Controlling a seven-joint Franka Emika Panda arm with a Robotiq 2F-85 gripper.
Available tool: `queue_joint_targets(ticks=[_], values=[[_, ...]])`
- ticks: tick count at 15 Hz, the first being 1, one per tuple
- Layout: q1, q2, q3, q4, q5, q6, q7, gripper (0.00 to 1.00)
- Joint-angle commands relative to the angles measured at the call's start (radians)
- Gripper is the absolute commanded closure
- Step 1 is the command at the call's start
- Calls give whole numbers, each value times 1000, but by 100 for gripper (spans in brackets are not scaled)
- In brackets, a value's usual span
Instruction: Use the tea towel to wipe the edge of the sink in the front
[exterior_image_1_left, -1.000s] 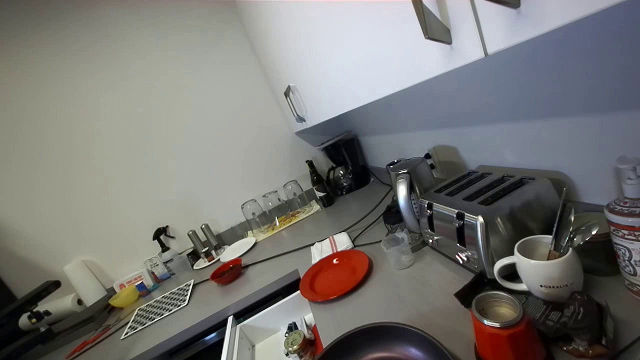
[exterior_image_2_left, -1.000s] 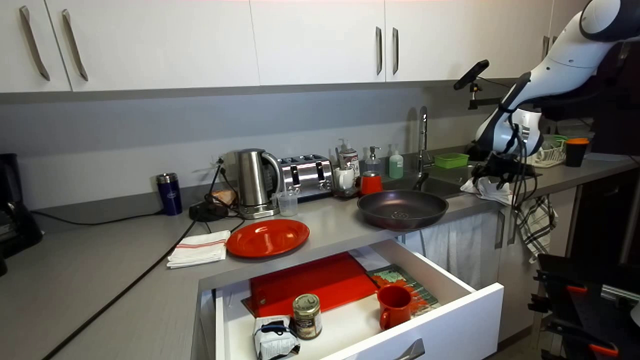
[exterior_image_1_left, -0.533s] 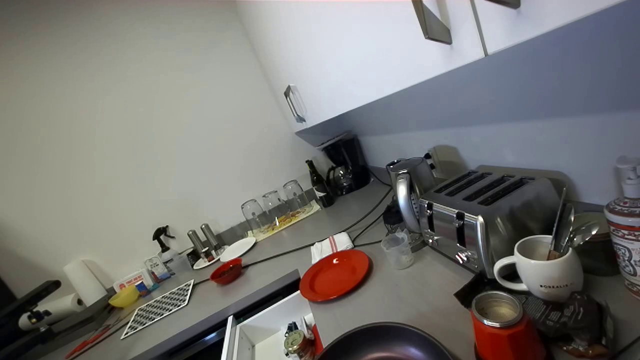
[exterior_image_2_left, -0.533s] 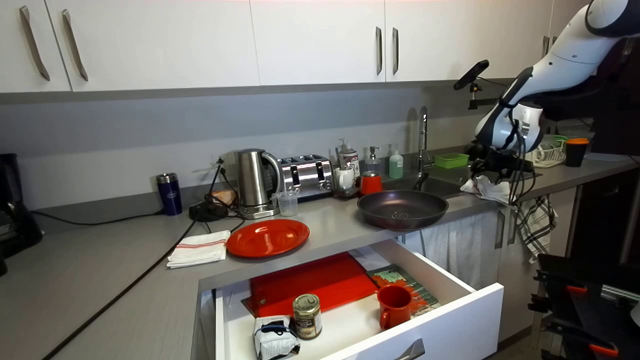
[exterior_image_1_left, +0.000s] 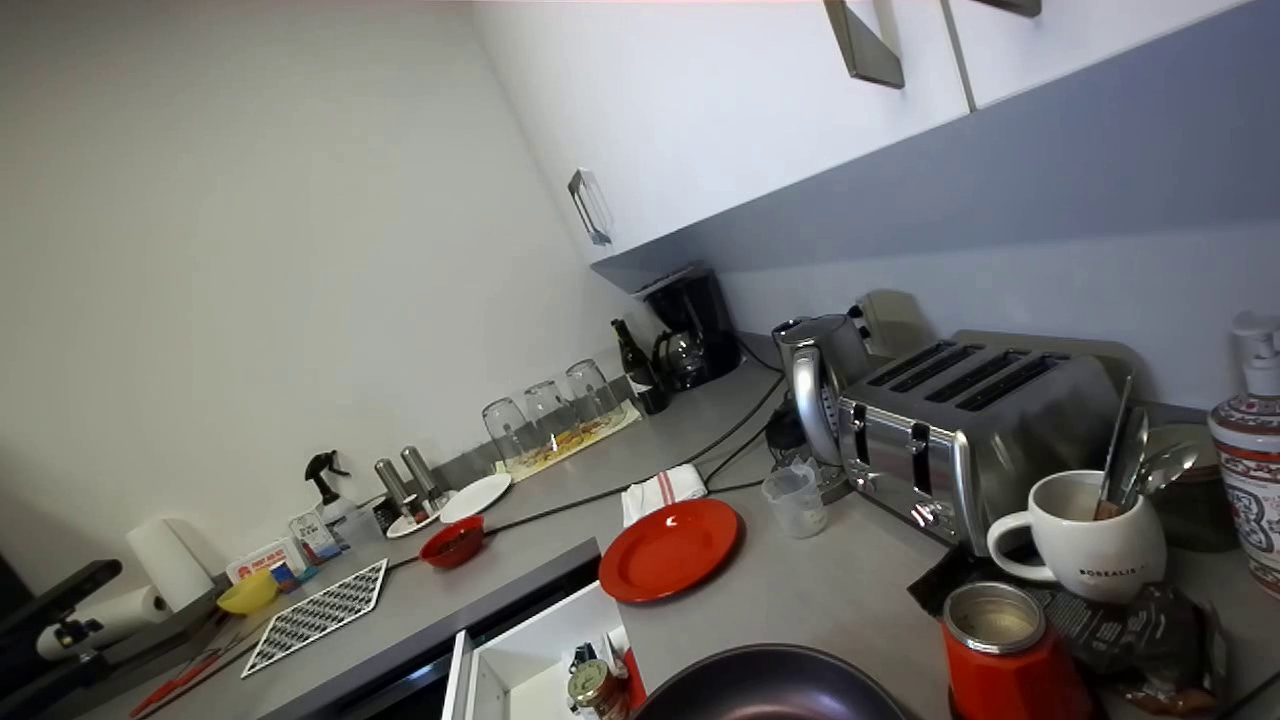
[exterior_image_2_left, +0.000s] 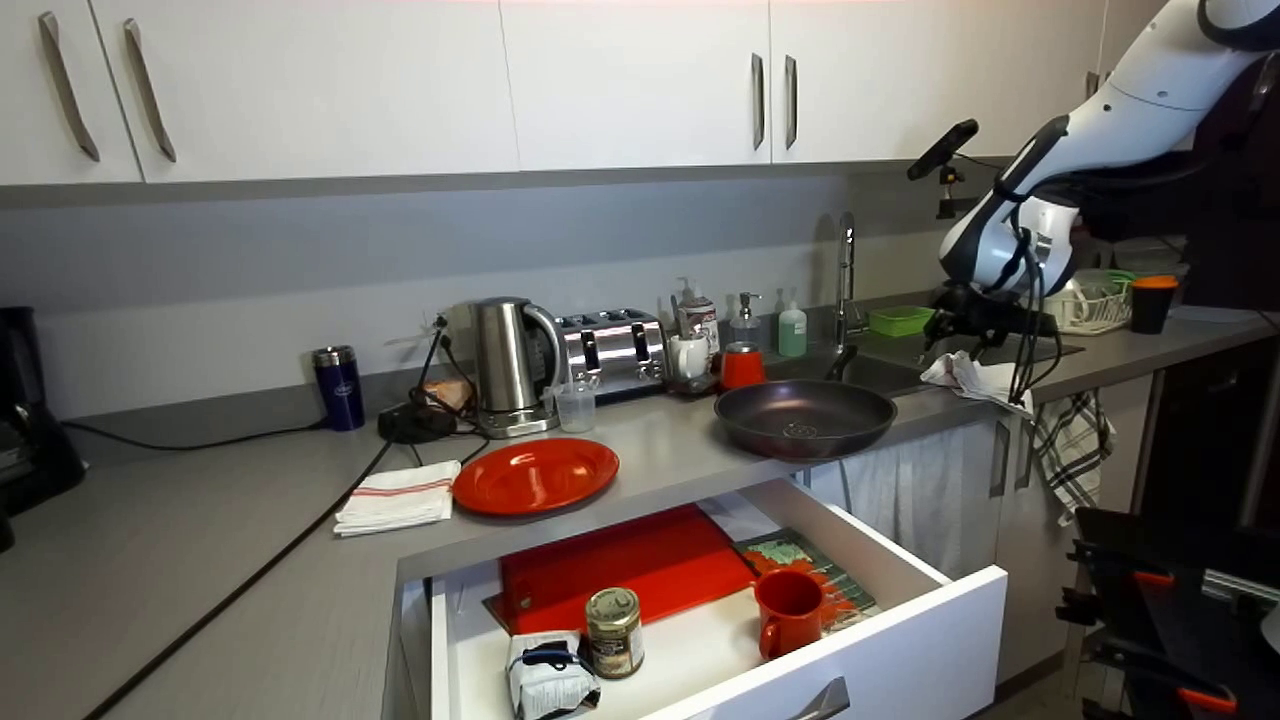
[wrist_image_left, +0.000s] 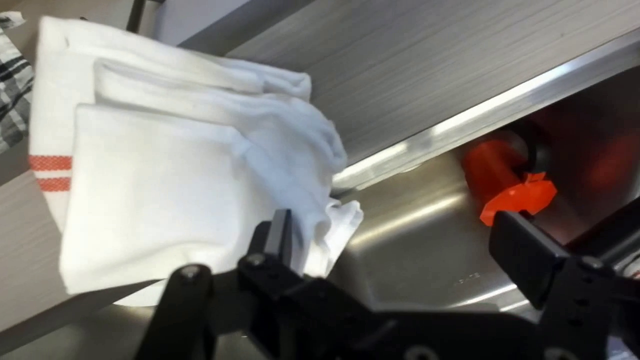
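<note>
The tea towel (wrist_image_left: 160, 195), white with two red stripes at one end, lies rumpled across the counter's front strip, one corner hanging into the sink (wrist_image_left: 415, 235). In an exterior view the tea towel (exterior_image_2_left: 975, 378) shows as a white heap at the sink's front edge, below my gripper (exterior_image_2_left: 990, 335). Seen from the wrist, the gripper (wrist_image_left: 395, 220) is wide open with nothing between its fingers. One finger (wrist_image_left: 280, 237) overlaps the towel's inner side; whether they touch I cannot tell. The other finger (wrist_image_left: 522, 255) is over the metal basin. The sink's front rim (wrist_image_left: 450, 125) runs bare beyond the towel.
A red object (wrist_image_left: 492, 167) sits in the basin. A frying pan (exterior_image_2_left: 805, 420) stands beside the sink, near the faucet (exterior_image_2_left: 847, 265) and a green tub (exterior_image_2_left: 902, 320). A dish rack (exterior_image_2_left: 1100, 305) is behind the gripper. A checked cloth (exterior_image_2_left: 1075, 450) hangs at the counter front.
My gripper has risen a little and shifted left in the exterior view, uncovering more of the tea towel. The towel itself stays in about the same place.
</note>
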Motion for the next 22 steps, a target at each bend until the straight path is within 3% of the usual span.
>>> queue_joint_targets(ticks=[1,8,16,17,22], values=[[-17,-76,69,-71,76,15,-129,0],[3,-163,174,-149,261,-1,-407,0],[67,-250,218,-225,591,-23,-888,0],[54,-195,218,-191,512,-4,-779,0],[64,-218,218,-208,560,-5,-855,0]])
